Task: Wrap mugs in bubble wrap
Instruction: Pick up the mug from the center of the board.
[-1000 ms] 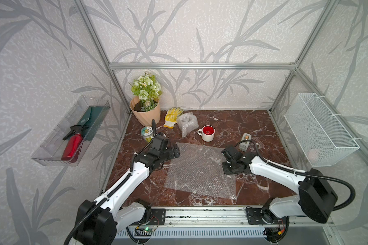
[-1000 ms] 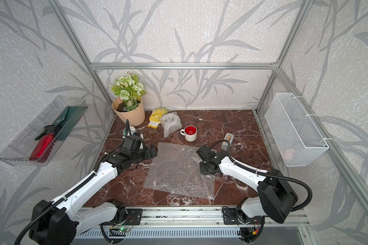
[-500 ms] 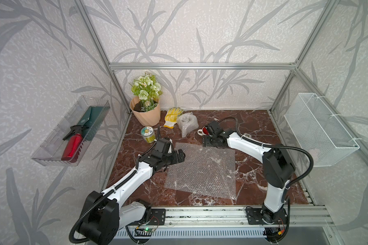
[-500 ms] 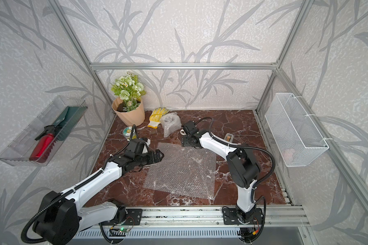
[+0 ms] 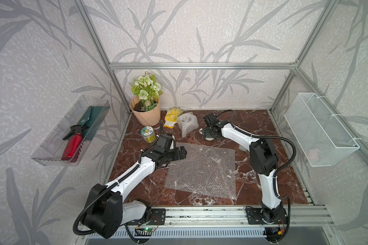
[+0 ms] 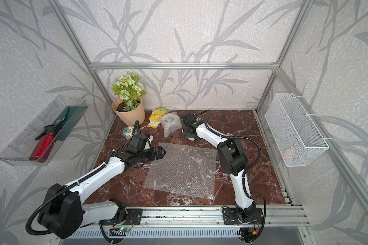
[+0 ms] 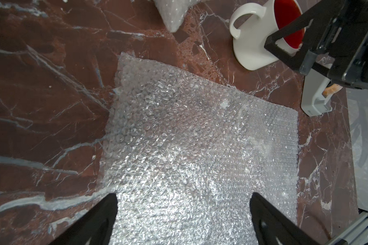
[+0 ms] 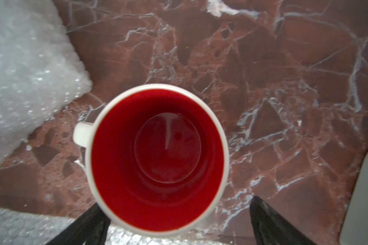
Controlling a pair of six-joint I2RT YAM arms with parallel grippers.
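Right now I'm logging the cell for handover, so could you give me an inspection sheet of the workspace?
Surface: marble tabletop, no spill seen.
Job's things: bubble wrap sheet flat at centre; white mug, red inside, upright beyond it; bubble-wrapped bundle, contents hidden.
Clutter: yellow glove, tin can, flower pot, grey tool.
Hands: left hand open over the sheet's edge; right hand open at the mug, not closed on it.
Cables: black hose along each arm, no snag seen.
Surroundings: clear wall tray holding a red bottle; white wire basket.
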